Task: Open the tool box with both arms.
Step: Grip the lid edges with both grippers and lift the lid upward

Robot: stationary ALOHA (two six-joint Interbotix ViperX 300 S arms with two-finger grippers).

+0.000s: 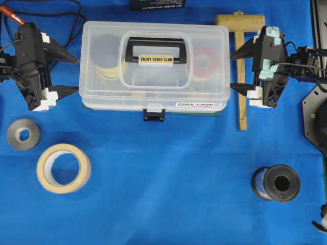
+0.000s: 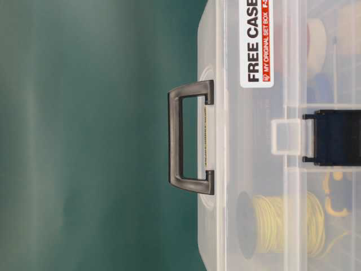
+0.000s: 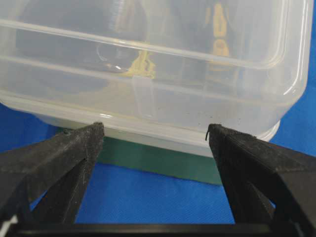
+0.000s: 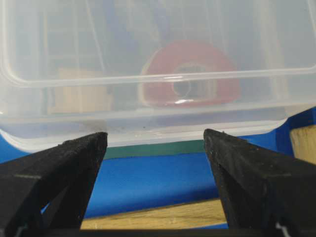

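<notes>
Both arms come in slanting down from opposite sides, tools pointing at each other across the middle. Left tool (image 1: 71, 74) is spread wide with nothing between its fingers. Right tool (image 1: 237, 70), the one with pale teal tape, is the same: wide apart and empty.

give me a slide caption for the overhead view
Both open grippers, left and right, flank the closed tool box on the blue table.

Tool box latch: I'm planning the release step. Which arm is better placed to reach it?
Neither clearly. The latch sits mid-front on the tool box; the left gripper and right gripper flank opposite ends, both open, about equally far off.
</notes>
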